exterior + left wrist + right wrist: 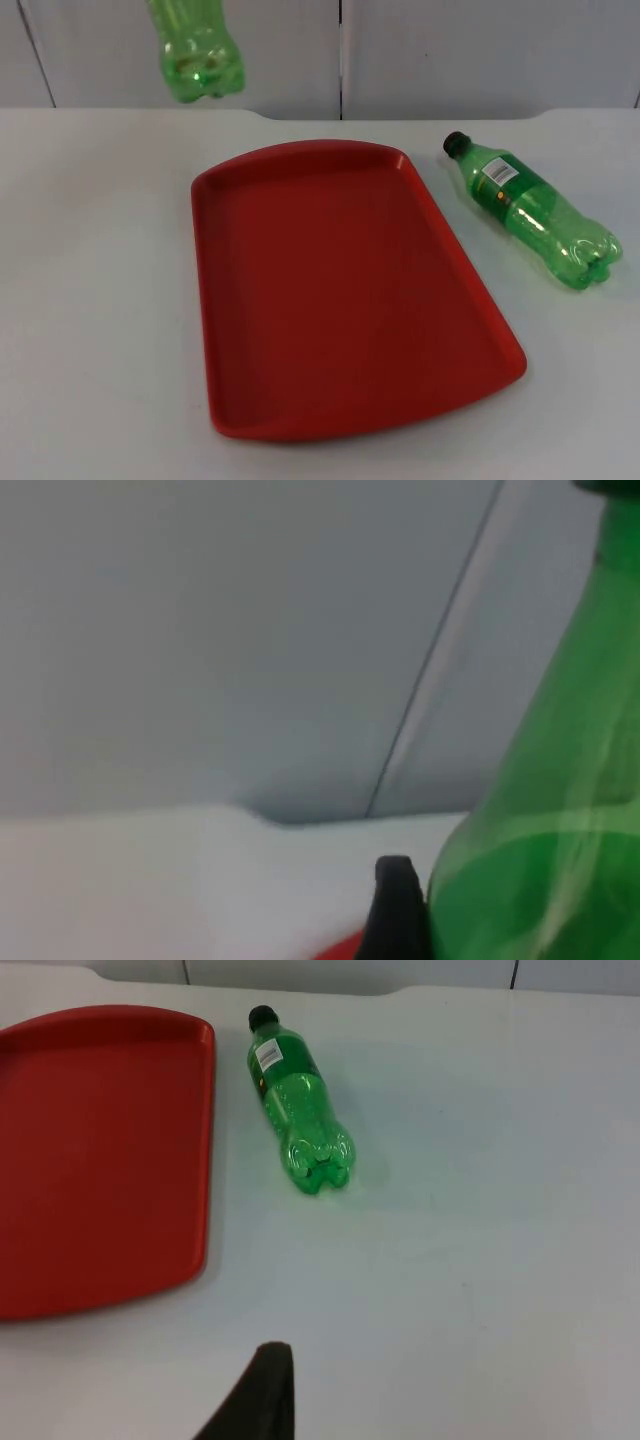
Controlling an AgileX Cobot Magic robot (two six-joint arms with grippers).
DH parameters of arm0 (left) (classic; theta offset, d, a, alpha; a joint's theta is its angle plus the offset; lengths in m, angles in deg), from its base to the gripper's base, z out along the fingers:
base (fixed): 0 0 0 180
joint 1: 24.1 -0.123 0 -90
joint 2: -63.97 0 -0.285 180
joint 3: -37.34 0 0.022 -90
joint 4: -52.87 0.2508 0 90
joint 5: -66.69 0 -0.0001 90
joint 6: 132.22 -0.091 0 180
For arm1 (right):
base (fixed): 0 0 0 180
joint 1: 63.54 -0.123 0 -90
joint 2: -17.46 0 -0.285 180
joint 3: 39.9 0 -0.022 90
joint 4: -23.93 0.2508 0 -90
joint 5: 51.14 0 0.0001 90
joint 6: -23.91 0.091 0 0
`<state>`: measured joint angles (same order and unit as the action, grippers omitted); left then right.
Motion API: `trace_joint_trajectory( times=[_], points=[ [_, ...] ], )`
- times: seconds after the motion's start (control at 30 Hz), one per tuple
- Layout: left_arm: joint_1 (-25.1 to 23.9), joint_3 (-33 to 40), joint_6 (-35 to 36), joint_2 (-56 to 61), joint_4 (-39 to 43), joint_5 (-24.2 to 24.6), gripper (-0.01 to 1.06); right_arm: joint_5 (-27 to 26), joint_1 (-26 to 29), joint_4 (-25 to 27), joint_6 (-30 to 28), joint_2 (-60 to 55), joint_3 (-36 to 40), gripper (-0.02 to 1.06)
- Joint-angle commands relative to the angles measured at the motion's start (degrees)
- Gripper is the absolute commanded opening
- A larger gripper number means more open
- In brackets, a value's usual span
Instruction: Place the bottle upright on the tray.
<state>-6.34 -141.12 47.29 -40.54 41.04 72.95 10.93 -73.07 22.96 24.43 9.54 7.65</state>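
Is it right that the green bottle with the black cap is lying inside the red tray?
No. The green bottle with the black cap is lying down, but on the white table beside the red tray, not inside it. The top view shows it off the tray's edge, apart from it.

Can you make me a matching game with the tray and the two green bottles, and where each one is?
Things:
1. red tray
2. bottle with black cap
3. lifted bottle
4. left tool

Places:
A. lying on its side on the white table, beside the tray
B. up in the air near the grey wall
C. flat on the table, nothing on it
D. right against the lifted bottle

Pairs: 1-C, 2-A, 3-B, 4-D
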Motion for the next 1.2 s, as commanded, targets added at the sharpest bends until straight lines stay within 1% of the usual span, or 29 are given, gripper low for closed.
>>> trace_joint_trajectory(
  times=[0.0, 0.07, 0.1, 0.17, 0.2, 0.23, 0.27, 0.3, 0.4, 0.43, 0.47, 0.5, 0.57, 0.6, 0.7, 0.73, 0.77, 0.83, 0.93, 1.13, 1.17],
  points=[
    [1.1, 0.1, -1.0, -0.4, -0.5, -5.3, 0.00, -0.2, 0.5, -0.3, 0.0, 0.1, 0.1, 1.05],
    [2.4, 0.2, -1.4, -1.5, 0.9, -10.9, 0.00, -0.2, 0.5, -0.3, 0.0, 0.1, 0.1, 1.05],
    [2.4, 0.2, -1.4, -1.5, 0.9, -10.9, 0.00, -0.2, 0.5, -0.3, 0.0, 0.1, 0.1, 1.05],
    [2.9, 0.6, -1.4, -2.2, 1.8, -13.7, 0.00, -0.2, 0.5, -0.3, 0.0, 0.1, 0.1, 1.05],
    [3.0, 1.3, -1.4, -3.1, 2.4, -17.1, 0.00, -0.2, 0.5, -0.3, 0.0, 0.1, 0.1, 1.05],
    [3.0, 1.7, -1.4, -3.8, 2.6, -18.3, 0.00, -0.2, 0.5, -0.3, 0.0, 0.1, 0.1, 1.05],
    [3.0, 2.2, -1.4, -4.6, 3.5, -20.6, 0.00, -0.2, 0.5, -0.3, 0.0, 0.1, 0.1, 1.05],
    [3.0, 2.2, -1.4, -4.6, 3.5, -20.6, 0.00, -0.2, 0.5, -0.3, 0.0, 0.1, 0.1, 1.05],
    [3.0, 4.1, 0.5, -7.1, 8.3, -28.8, 0.00, -0.2, 0.5, -0.3, 0.0, 0.1, 0.1, 1.05],
    [3.0, 4.1, 0.5, -7.1, 8.3, -28.8, 0.00, -0.2, 0.5, -0.3, 0.0, 0.1, 0.1, 1.05],
    [3.0, 4.8, 1.5, -7.7, 9.7, -31.6, 0.00, -0.2, 0.5, -0.3, 0.0, 0.1, 0.1, 1.05],
    [3.0, 6.0, 2.1, -8.9, 11.8, -36.0, 0.00, -0.2, 0.5, -0.3, 0.0, 0.1, 0.1, 1.05],
    [3.0, 6.9, 2.9, -10.9, 15.3, -39.4, 0.00, -0.2, 0.5, -0.3, 0.0, 0.1, 0.1, 1.05],
    [3.0, 6.9, 2.9, -10.9, 15.3, -39.4, 0.00, -0.2, 0.5, -0.3, 0.0, 0.1, 0.1, 1.05],
    [3.0, 6.9, 7.0, -14.3, 20.0, -42.9, 0.00, -0.2, 0.5, -0.3, 0.0, 0.1, 0.1, 1.05],
    [3.0, 6.9, 7.2, -15.5, 20.4, -44.2, 0.00, -0.2, 0.5, -0.3, 0.0, 0.1, 0.1, 1.05],
    [3.0, 6.9, 7.2, -15.5, 20.4, -44.2, 0.00, -0.2, 0.5, -0.3, 0.0, 0.1, 0.1, 1.05],
    [3.0, 6.9, 7.2, -17.8, 21.0, -46.5, 0.00, -0.2, 0.5, -0.3, -0.1, 0.1, 0.1, 1.05],
    [3.0, 6.9, 6.6, -21.2, 22.6, -51.7, 0.00, -0.2, 0.5, -0.3, -0.1, 0.1, 0.1, 1.05],
    [3.0, 6.9, 6.3, -24.7, 26.7, -53.6, 0.00, -0.2, 0.5, -0.3, -0.1, 0.1, 0.1, 1.05],
    [3.0, 6.9, 6.3, -25.2, 27.6, -54.6, 0.00, -0.2, 0.5, -0.3, -0.1, 0.1, 0.1, 1.05]
  ],
)
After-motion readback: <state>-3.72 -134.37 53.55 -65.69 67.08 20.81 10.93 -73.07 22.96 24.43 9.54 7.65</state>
